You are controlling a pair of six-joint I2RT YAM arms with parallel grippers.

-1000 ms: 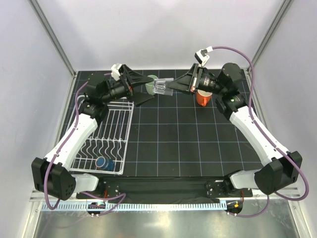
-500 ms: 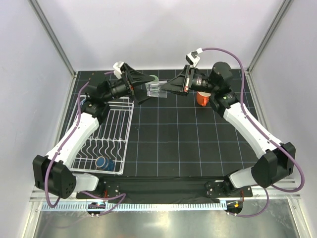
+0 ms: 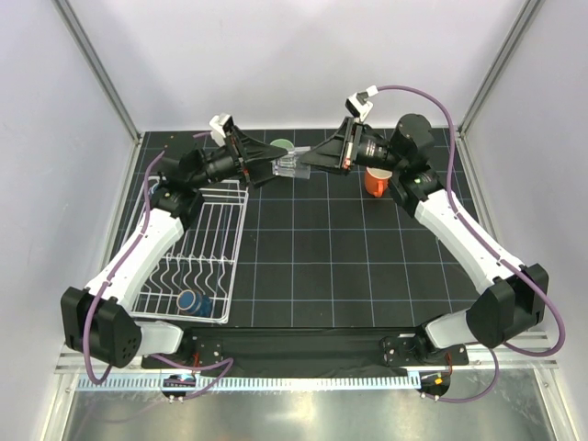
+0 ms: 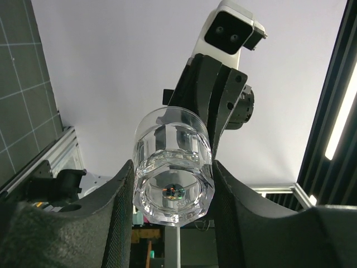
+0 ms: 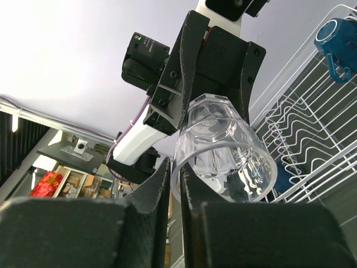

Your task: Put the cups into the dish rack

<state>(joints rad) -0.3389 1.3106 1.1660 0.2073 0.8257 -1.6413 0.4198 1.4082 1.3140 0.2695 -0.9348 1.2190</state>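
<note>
**Glass shared between two grippers in mid-air: a slip or a tug was the risk**

The right gripper was clenched on the glass, its two fingers nipping the rim wall, one inside and one outside. The left gripper straddled the other end, with its pads lying against the sides near the thick base. It looked clamped, though how firmly could not be told. The glass therefore hung between both arms, lying roughly on its side. It was above the table at about 12 o'clock in the overhead view and touched nothing else.

The likeliest failure was a mistimed release. If the right fingers opened before the left pads truly squeezed, the smooth glass could slide out and fall onto the table. If either arm pulled away while both were clamped, the thin rim pinch could twist the glass loose or strain it.

Farther out, the green tumbler stood just behind the handover at 12 o'clock and the orange mug at 1 o'clock. A wide withdrawal by the right arm would pass well above both.

The dish rack lay at 9 o'clock with a blue mug at its 6 o'clock end. A glass held crooked might catch on the wires when lowered.
</note>
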